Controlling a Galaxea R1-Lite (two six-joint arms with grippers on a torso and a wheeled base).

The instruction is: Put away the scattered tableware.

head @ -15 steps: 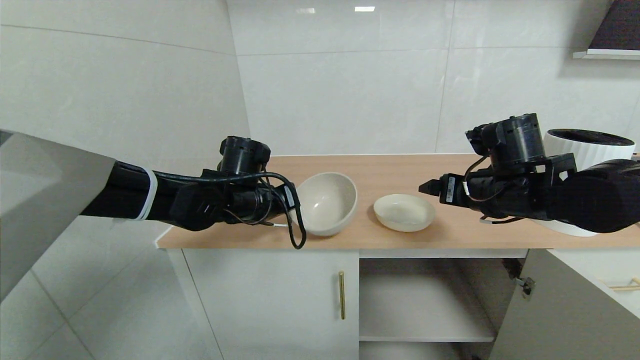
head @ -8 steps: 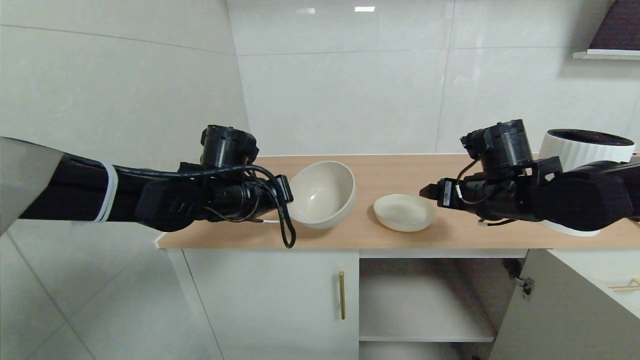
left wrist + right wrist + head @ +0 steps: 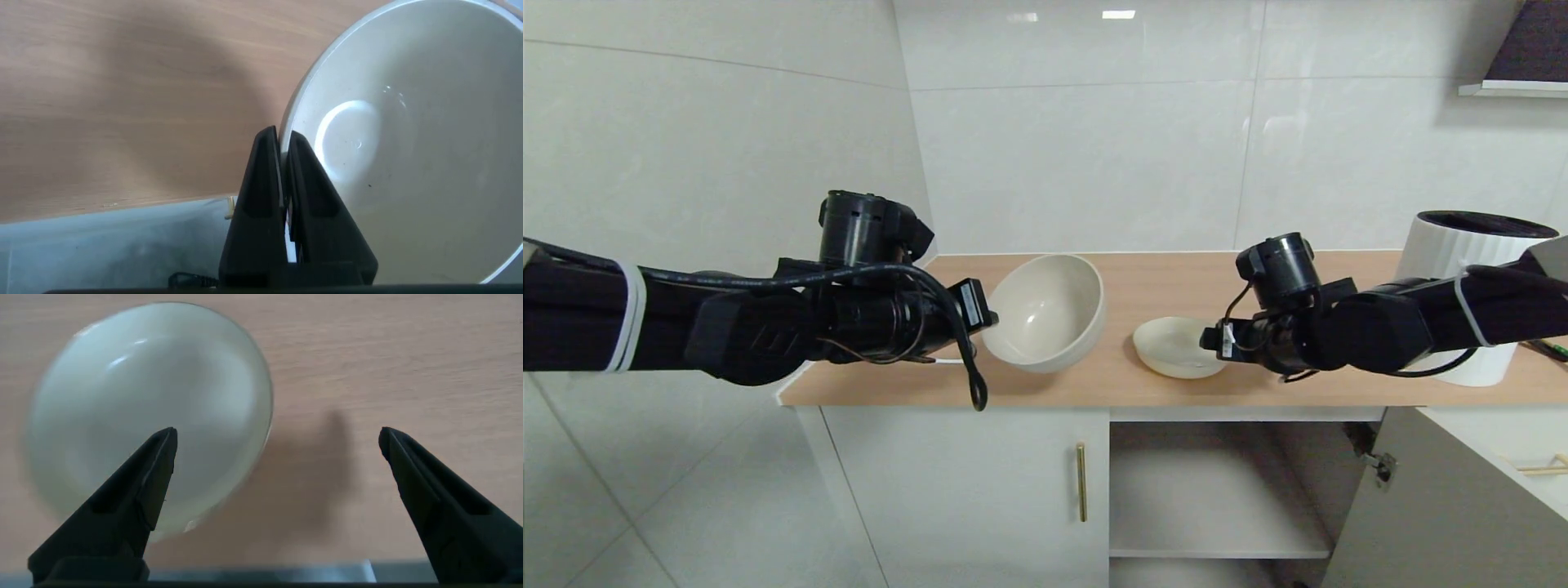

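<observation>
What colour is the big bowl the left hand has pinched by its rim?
Plain cream-white, no pattern; the big bowl shows best in the head view.

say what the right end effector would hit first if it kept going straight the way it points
Probably the small shallow dish: the open right end effector points at its rim, though it might skim just above.

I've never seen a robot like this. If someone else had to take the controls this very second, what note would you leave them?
Left gripper: shut on the rim of the large bowl, which is held tilted over the wooden counter.
Right gripper: open, with the edge of the small dish between its fingers. The dish sits flat on the counter, not gripped.
Done: the bowl is grasped.
Left: grip the dish, then stow both pieces, probably on the open cabinet shelf below.
</observation>
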